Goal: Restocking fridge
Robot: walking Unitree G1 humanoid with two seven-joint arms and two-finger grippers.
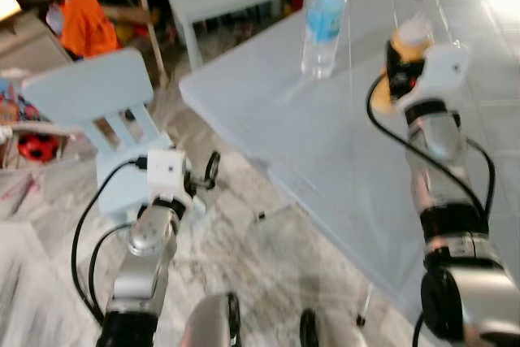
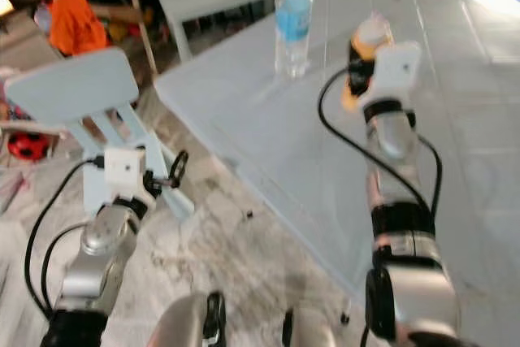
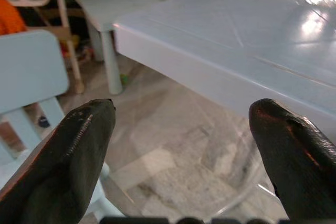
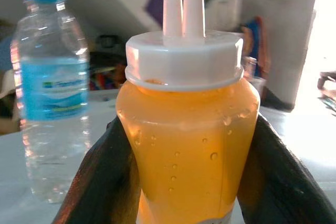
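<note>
Right gripper (image 4: 186, 182) clamped on the orange plastic sauce bottle with a white twin-nozzle cap (image 4: 188, 129).

It stands on the pale blue counter (image 1: 325, 144) near a clear water bottle (image 1: 323, 22); wet sides could let it slip. Left gripper (image 3: 184, 145) hangs empty, jaws wide.

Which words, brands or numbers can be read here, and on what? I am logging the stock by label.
Water bottle: blue label with a small logo and print, too blurred to read.
Orange sauce bottle, held in the right pincer: no print in sight on its body or white cap.
No other readable text.
</note>
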